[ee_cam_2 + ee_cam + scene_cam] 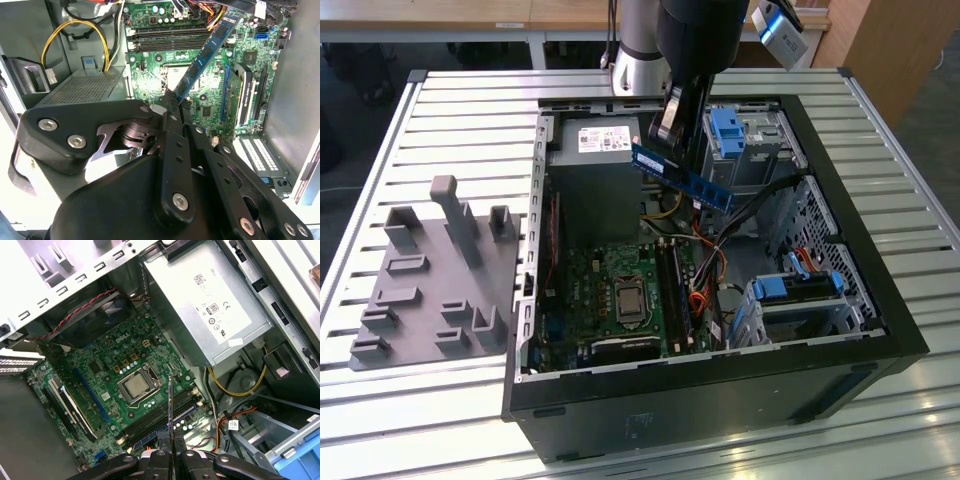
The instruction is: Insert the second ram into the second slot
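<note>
I have the long, thin blue circuit-board stick point(682, 178) pinched near its middle in the black metal claw point(668, 150), whose fingers are closed flat against its faces. In the exterior view it hangs tilted in the air over the open black computer case point(720, 400), which lies on the ribbed aluminium tabletop point(450, 100). There I see the stick's broad side, just in front of the smooth grey power supply box point(595, 160). A grey moulded fixture tray point(430, 290) sits at the exterior view's left.

In the first wrist view the stick point(170, 405) is edge-on, a thin line rising from the claw point(171, 450) and crossing the dark memory slots point(160, 415) beside the shiny square processor socket point(136, 386). It is above the green motherboard point(100, 365), not seated. The second wrist view gives me the claw's point(172, 102) bolted linkage plates and the stick's point(207, 52) row of dark chips.
</note>
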`<act>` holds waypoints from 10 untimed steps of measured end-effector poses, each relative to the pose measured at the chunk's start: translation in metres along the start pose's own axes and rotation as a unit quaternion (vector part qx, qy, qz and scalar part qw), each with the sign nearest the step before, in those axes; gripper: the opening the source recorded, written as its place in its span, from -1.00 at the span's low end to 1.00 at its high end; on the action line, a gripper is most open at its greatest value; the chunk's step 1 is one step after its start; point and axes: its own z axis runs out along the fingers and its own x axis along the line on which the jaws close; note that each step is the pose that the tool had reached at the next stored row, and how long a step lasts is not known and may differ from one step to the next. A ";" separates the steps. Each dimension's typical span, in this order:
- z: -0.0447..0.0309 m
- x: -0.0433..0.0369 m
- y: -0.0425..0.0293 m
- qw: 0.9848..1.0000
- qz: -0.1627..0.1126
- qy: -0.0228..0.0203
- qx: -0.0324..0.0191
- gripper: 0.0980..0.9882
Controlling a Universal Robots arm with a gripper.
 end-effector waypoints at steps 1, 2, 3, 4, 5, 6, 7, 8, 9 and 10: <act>0.0000 0.0000 0.0000 1.000 0.000 0.000 0.000 -0.91; 0.0000 0.0000 0.0000 1.000 0.001 0.000 0.000 -0.91; 0.0000 0.0000 0.0000 1.000 0.001 0.000 0.000 -0.91; 0.0000 0.0000 0.0000 1.000 0.001 0.000 0.000 -0.91; 0.0000 0.0000 0.0000 1.000 0.001 0.000 0.000 -0.91; 0.0000 0.0000 0.0000 1.000 0.002 0.000 0.000 -0.91; 0.0000 0.0000 0.0000 1.000 0.002 0.000 0.000 -0.91; 0.0000 0.0000 0.0000 1.000 0.002 0.000 0.000 -0.91; 0.0000 0.0000 0.0000 1.000 0.003 0.000 0.000 -0.91; 0.0000 0.0000 0.0000 1.000 0.003 0.000 0.000 -0.91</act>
